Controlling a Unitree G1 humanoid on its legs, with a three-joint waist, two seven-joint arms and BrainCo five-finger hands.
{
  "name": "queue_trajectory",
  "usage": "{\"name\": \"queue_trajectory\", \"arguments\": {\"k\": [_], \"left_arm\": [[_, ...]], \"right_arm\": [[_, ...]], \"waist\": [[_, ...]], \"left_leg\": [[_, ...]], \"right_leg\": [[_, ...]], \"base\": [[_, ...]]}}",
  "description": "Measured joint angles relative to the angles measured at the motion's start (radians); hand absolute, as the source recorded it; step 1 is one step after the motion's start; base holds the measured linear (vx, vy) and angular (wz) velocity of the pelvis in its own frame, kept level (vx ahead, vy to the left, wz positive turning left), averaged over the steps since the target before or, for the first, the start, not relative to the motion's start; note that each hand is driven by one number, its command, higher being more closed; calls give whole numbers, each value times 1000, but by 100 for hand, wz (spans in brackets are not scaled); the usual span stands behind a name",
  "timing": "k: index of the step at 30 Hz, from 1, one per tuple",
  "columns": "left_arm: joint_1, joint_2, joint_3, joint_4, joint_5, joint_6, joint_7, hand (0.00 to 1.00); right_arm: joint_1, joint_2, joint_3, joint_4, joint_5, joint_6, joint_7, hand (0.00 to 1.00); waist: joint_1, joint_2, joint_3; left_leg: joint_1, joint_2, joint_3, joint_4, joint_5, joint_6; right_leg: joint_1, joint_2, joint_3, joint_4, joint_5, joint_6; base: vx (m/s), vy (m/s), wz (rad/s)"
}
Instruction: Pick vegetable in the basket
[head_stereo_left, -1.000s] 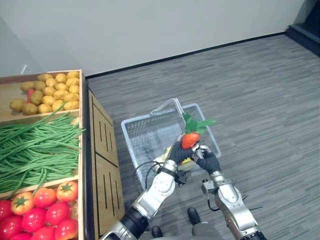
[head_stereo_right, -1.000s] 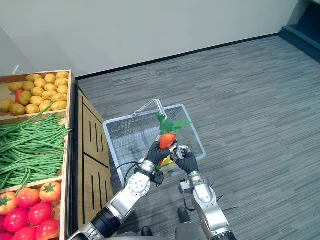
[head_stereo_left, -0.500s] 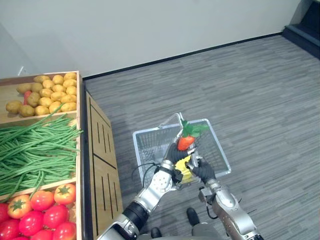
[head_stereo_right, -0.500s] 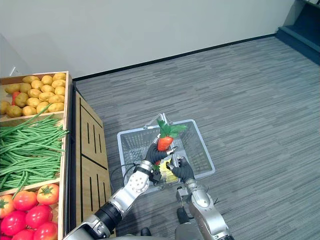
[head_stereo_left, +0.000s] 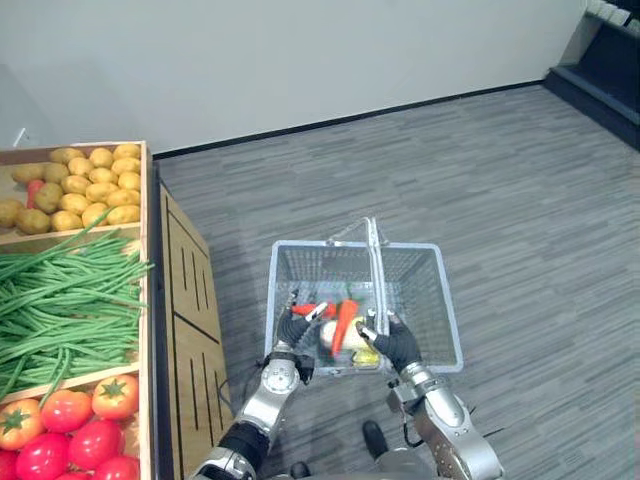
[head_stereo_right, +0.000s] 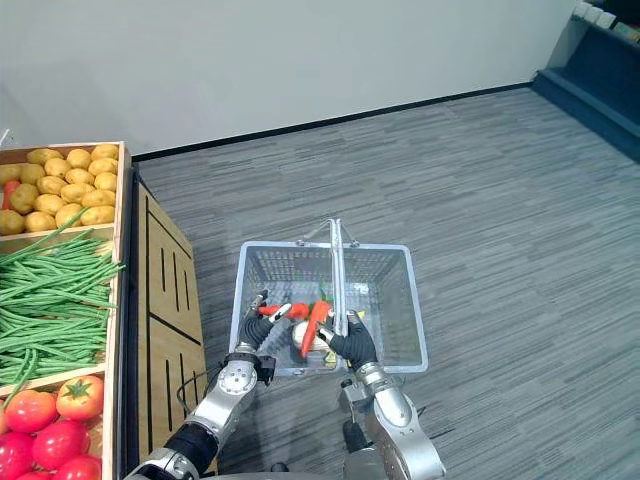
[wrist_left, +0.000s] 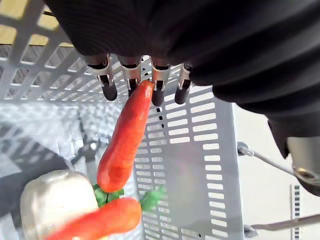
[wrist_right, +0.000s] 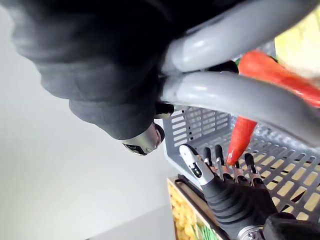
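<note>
A grey plastic basket (head_stereo_left: 444, 318) stands on the floor in front of me. An orange carrot (head_stereo_left: 343, 324) with green leaves lies inside it, next to a second red-orange vegetable (wrist_left: 95, 222), a white one (wrist_left: 54, 200) and something yellow (head_stereo_left: 365, 355). My left hand (head_stereo_left: 293, 327) hangs over the basket's near left corner, open, its straight fingers (wrist_left: 131, 80) just above the carrot's (wrist_left: 124, 145) tip and holding nothing. My right hand (head_stereo_left: 398, 345) is shut on the basket's grey handle (wrist_right: 225, 95), which stands upright (head_stereo_left: 376, 268) over the middle.
At the left stands a wooden stand (head_stereo_left: 190, 300) with potatoes (head_stereo_left: 90, 195), green beans (head_stereo_left: 60, 310) and tomatoes (head_stereo_left: 70, 420). Grey carpet (head_stereo_left: 520, 200) stretches behind and right of the basket. A dark step (head_stereo_left: 600, 90) sits at the far right by the wall.
My left hand opened and let go of the carrot, which dropped from above the basket into it. The camera has shifted, and the basket now shows square-on.
</note>
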Motion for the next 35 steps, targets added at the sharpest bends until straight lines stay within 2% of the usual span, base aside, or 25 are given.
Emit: {"name": "queue_trajectory", "arguments": {"k": [4,13,17,19,23,25,30,31,35], "left_arm": [[6,-10,11,-13,-29,0,-7,0],[14,-7,-31,-99,-5,-2,-91,0],[28,14,-36,-223,41,-4,-126,0],[56,44,-35,-329,96,-25,-140,0],[115,79,-21,-441,122,-59,-164,0],[166,85,8,-483,103,-67,-177,0],[295,89,131,-508,-76,-82,-240,0],[324,95,161,-507,-103,-84,-244,0],[386,103,251,-431,-104,-86,-264,0]], "right_arm": [[0,3,-3,-5,2,0,0,100],[1,23,-72,-38,-28,-2,-1,100],[1,22,-108,-37,-140,-1,-21,100],[2,19,-157,-37,-195,-1,-33,100],[3,-2,-233,-35,-278,-1,-48,100],[8,-8,-275,-34,-297,-1,-60,100],[66,-10,-376,-34,-315,-2,-86,100],[78,-10,-397,-22,-319,-4,-88,100],[93,-10,-464,91,-334,-9,-88,100]], "waist": [[-1,0,0],[0,1,0],[1,2,-1],[0,4,-3],[2,6,-4],[2,10,-6],[9,36,-26],[20,42,-30],[30,39,-38]], "left_leg": [[-2,1,-4,0,0,0],[-9,-1,-15,8,0,0],[-9,-1,-15,10,0,0],[-9,-1,-15,11,0,0],[-8,-1,-19,12,0,0],[-7,-1,-22,13,0,0],[3,-1,-42,11,0,0],[4,-1,-43,11,0,0],[8,-1,-67,12,2,-2]], "right_leg": [[0,1,-5,0,-1,0],[2,1,-18,0,-1,1],[2,0,-18,2,-1,2],[2,-2,-18,3,-1,2],[6,-3,-22,3,-1,2],[8,-4,-24,3,-1,2],[26,0,-49,4,-7,6],[28,0,-50,4,-7,6],[44,-3,-77,4,-10,1]], "base": [[-2,-12,2],[-2,-10,4],[0,0,0],[0,0,0],[-4,-7,2],[-8,-14,3],[-6,-26,11],[-25,-32,3],[-28,-29,15]]}}
